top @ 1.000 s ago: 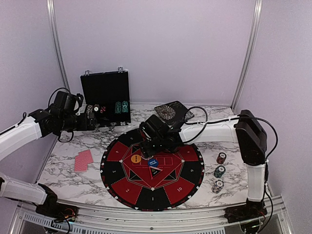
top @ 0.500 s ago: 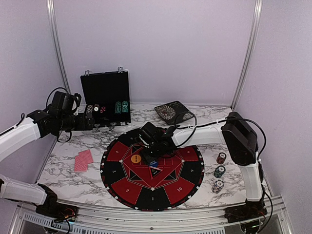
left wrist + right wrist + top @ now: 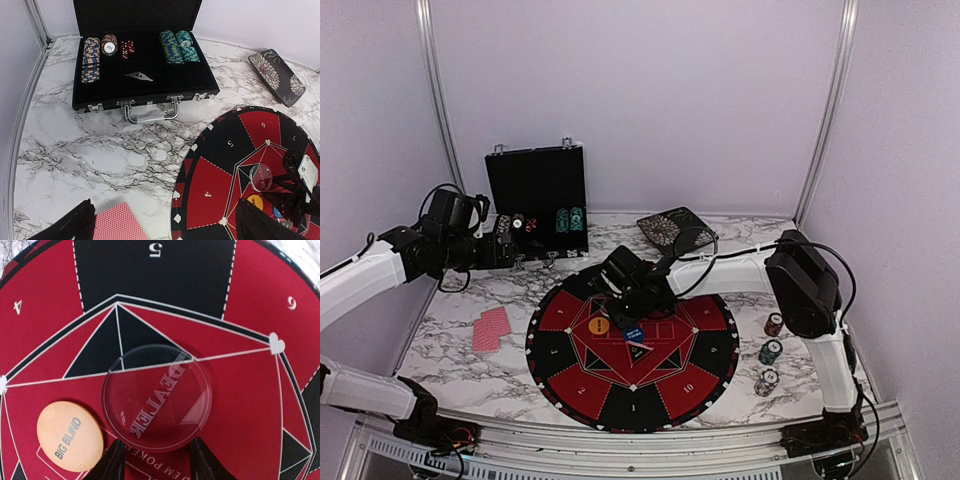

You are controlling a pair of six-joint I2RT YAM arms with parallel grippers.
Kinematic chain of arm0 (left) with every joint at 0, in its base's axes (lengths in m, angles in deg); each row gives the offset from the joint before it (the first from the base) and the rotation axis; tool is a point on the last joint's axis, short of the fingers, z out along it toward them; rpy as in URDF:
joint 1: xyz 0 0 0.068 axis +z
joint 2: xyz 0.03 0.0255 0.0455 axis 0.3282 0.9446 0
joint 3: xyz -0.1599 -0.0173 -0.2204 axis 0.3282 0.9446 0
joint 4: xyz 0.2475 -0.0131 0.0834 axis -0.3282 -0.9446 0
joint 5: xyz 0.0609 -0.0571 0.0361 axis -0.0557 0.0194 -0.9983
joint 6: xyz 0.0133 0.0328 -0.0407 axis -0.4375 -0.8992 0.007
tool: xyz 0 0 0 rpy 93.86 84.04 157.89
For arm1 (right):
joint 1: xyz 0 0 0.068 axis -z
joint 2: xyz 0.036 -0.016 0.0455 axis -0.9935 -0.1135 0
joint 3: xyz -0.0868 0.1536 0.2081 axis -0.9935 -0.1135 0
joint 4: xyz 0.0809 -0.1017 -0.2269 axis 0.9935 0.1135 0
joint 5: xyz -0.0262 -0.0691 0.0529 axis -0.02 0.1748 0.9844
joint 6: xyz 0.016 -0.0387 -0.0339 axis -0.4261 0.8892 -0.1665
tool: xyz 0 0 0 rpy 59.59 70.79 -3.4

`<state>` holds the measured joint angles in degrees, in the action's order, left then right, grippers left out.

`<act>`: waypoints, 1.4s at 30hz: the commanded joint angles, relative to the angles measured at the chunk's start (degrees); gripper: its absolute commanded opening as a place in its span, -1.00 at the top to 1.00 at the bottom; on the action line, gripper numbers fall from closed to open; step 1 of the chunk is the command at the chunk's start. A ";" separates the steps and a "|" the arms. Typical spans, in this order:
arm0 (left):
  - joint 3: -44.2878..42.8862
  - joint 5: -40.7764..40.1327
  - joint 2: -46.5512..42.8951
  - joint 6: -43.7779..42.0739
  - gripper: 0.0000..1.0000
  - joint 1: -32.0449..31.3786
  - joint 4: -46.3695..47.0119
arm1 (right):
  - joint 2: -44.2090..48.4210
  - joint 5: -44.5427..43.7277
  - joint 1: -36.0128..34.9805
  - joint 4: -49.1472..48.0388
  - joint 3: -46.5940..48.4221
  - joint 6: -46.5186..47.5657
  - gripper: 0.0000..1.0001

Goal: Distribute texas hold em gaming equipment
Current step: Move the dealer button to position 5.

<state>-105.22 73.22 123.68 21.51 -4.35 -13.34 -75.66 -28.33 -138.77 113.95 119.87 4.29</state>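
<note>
The clear disc (image 3: 157,397) sits over the mat (image 3: 240,405) near its centre, beside the orange disc (image 3: 70,436), and appears tilted up off the mat. The right gripper (image 3: 159,456) has it pinched by the near edge, its jaws about half closed. The left gripper (image 3: 166,219) hangs spread wide and holding nothing above the cards (image 3: 117,222), short of the case (image 3: 150,85).

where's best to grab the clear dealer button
Probably by the thin rim of the clear dealer button, pinching opposite edge points from the side where the right gripper flanks it. It is a flat, smooth disc, so its faces give no hold.
</note>
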 commanded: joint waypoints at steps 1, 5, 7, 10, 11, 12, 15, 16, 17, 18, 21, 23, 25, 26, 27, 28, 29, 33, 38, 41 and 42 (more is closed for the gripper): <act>0.56 1.46 0.83 0.40 -0.98 0.46 1.71 | -3.54 0.65 0.71 0.15 4.01 2.34 0.17; 0.63 1.58 1.12 0.41 -0.98 0.52 1.78 | -5.99 1.66 0.73 0.56 7.15 3.69 0.17; 0.65 1.54 1.23 0.35 -0.98 0.48 1.72 | -6.63 2.25 0.67 0.71 8.09 4.21 0.17; 0.65 1.44 1.32 0.36 -0.98 0.49 1.73 | -6.79 3.20 0.24 0.44 8.53 4.77 0.17; 0.65 1.45 1.30 0.27 -0.98 0.48 1.75 | -6.84 3.51 0.10 0.46 8.67 4.90 0.16; 0.65 1.43 1.40 0.32 -0.98 0.48 1.78 | -7.02 3.63 0.03 0.73 8.83 4.90 0.17; 0.65 1.39 1.46 0.19 -0.98 0.51 1.69 | -7.03 4.01 -0.29 1.69 9.44 4.86 0.16; 0.65 1.38 1.51 0.21 -0.98 0.56 1.68 | -6.71 4.29 -0.41 1.60 9.21 4.83 0.16; 0.65 1.38 1.47 0.15 -0.98 0.54 1.69 | -6.35 4.72 -0.43 1.46 8.86 4.83 0.16; 0.65 1.33 1.47 0.17 -0.98 0.56 1.63 | -6.05 5.28 -0.48 1.27 8.73 4.83 0.17; 0.65 1.45 1.38 0.16 -0.98 0.57 1.63 | -5.44 6.32 -0.51 1.24 8.72 4.55 0.16; 0.65 1.45 1.38 0.21 -0.98 0.59 1.53 | -5.02 6.53 -0.44 1.58 8.49 3.94 0.16; 0.65 1.52 1.40 0.25 -0.98 0.60 1.44 | -4.36 6.90 -0.34 1.96 8.07 3.27 0.15; 0.65 1.58 1.38 0.33 -0.98 0.57 1.39 | -3.89 7.18 -0.26 1.80 7.56 2.97 0.13; 0.65 1.62 1.39 0.25 -0.98 0.57 1.36 | -3.29 7.23 -0.28 1.56 6.92 2.70 0.12; 0.65 1.63 1.38 0.26 -0.98 0.57 1.39 | -2.71 7.10 -0.26 1.28 6.39 2.50 0.12; 0.65 1.63 1.38 0.24 -0.98 0.61 1.39 | -2.11 6.89 -0.19 1.05 5.94 2.27 0.11; 0.58 1.76 1.45 0.35 -0.98 0.68 1.32 | -0.84 4.53 -0.17 2.44 5.01 1.51 0.11; 0.65 2.04 1.53 0.36 -0.98 0.66 1.19 | 1.75 3.44 -0.17 3.22 0.95 0.25 0.06; 0.56 1.98 1.64 0.47 -0.98 0.66 1.12 | 3.54 3.45 -0.45 3.31 -1.82 -0.70 0.04; 0.56 1.90 1.66 0.48 -0.98 0.66 1.12 | 4.30 3.46 -0.65 3.18 -2.80 -1.03 0.02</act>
<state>-105.18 74.82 124.88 21.66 -4.06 -13.10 -75.05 -24.17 -138.62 115.26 119.82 5.41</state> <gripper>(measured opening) 0.989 0.479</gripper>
